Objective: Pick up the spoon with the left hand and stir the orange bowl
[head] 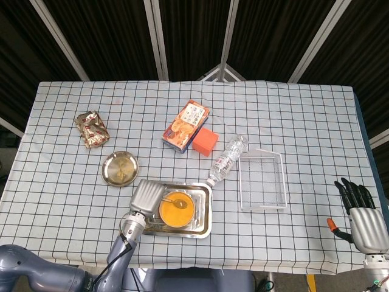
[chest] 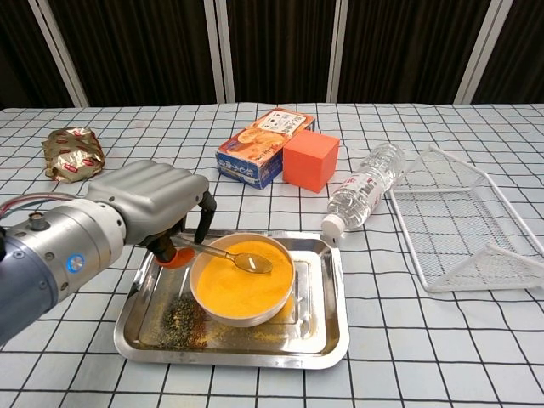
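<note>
1. Head view: pick-up judged done. Left hand closed around the handle of the spoon, sitting at 9 o'clock of the orange bowl. Spoon head lying over the bowl's upper half, toward 12 o'clock of its middle. Bowl standing inside the steel tray, near the table's front edge, at 5 o'clock from the small brass dish.

2. Same view: right hand far off at 3 o'clock beyond the table corner, fingers spread, holding nothing.

3. Chest view: left hand wrapped on the handle near its end, fingers curled down at 9 o'clock of the bowl. Spoon slanting from the hand toward the bowl's centre, head resting at or just in the surface; depth impossible to tell. Stirring judged under way or just starting, with most of the circling likely left.

4. Chest view, looks: bowl pale outside, filled nearly to the rim with smooth orange-yellow contents. Spoon metallic, slim, its head tinted by those contents. Tray floor flecked with dark and yellow spill at 7 o'clock of the bowl.
</note>
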Tool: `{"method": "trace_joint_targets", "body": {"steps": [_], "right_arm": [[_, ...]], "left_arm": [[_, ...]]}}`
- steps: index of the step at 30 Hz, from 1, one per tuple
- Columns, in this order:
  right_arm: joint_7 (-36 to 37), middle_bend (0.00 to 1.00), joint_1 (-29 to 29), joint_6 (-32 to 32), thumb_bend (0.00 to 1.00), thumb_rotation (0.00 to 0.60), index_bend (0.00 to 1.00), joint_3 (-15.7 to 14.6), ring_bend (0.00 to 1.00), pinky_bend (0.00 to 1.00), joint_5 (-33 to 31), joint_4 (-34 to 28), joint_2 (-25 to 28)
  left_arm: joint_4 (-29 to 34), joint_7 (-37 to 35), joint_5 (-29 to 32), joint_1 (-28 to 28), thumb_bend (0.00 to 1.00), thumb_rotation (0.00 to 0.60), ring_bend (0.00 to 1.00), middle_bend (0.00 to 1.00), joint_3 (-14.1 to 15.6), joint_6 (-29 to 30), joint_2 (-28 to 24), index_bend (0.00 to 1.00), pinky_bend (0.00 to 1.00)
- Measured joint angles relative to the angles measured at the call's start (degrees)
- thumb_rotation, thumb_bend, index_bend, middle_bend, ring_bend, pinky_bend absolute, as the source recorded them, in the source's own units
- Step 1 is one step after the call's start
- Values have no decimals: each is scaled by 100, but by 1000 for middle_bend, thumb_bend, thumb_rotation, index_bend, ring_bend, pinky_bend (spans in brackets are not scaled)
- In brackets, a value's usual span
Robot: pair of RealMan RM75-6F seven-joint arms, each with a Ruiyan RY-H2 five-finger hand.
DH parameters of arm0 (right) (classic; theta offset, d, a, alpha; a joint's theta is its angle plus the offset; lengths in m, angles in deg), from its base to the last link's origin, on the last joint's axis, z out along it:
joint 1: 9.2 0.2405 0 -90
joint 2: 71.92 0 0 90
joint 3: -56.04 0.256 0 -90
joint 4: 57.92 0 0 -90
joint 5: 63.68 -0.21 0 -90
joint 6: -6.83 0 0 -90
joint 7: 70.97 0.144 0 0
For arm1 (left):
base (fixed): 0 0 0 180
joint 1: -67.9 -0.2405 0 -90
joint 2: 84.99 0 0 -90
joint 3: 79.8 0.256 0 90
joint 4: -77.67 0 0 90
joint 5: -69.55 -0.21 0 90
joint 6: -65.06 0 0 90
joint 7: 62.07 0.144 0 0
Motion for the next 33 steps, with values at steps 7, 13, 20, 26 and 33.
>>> {"method": "trace_joint_targets", "body": {"steps": [7,13,20,26,33], "right_arm": [[-9,0,-2,-2,360,600,0,4,0,0,-5,-2,-2],[-12,0,-3,-2,360,600,0,6,0,0,-8,1,-6],[-14,0,-4,4,360,600,0,5,0,0,-13,-6,-4],[-18,0,-2,8,360,600,0,4,0,0,-10,-8,-5],[-19,0,-5,1,360,600,0,6,0,0,-9,-11,-4]], "left_arm": [[19,-17,-55,-19,574,600,875,984,40,9,-29,553,926],[38,-55,-146,-34,622,600,884,995,47,33,-73,613,932],[18,-26,-431,-29,715,600,891,1000,83,110,-144,729,934],[-66,144,-858,16,750,600,893,1000,222,152,-265,779,934],[61,287,-791,11,770,600,897,1000,249,77,-362,834,934]]}}
